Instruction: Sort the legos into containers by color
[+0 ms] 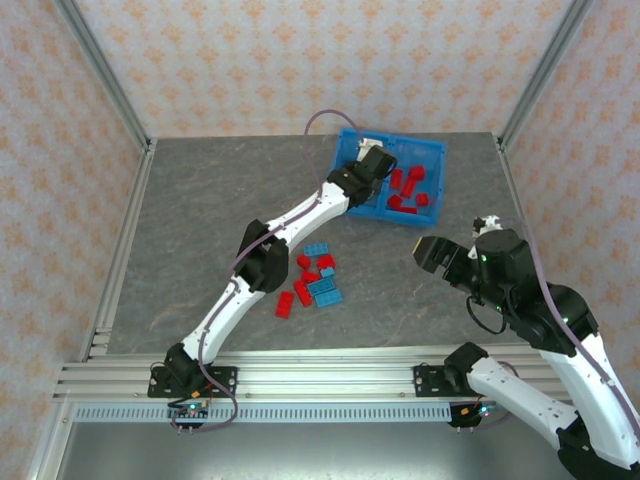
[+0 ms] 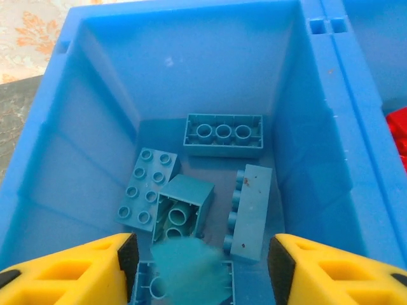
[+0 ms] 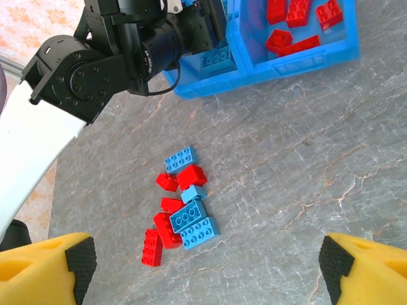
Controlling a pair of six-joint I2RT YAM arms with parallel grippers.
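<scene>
Nearest, at the right: right arm raised over the bench, right jaws spread wide, nothing between the yellow fingers. Just beyond, mid-bench: a loose cluster of legos, red and light blue mixed, several touching, one red brick lying at the cluster's near left edge. From the near left, left arm stretched diagonally over the bench toward the far right. At the far side, right of centre: translucent blue bin, standing slightly askew. Above the left compartment, left jaws parted, a blurred light blue brick between them with a gap on either side, touching neither. Below it, on the compartment floor: light blue bricks, one studs-up, one on its side, three showing their hollow undersides. Beyond the divider, right compartment holding red bricks.
</scene>
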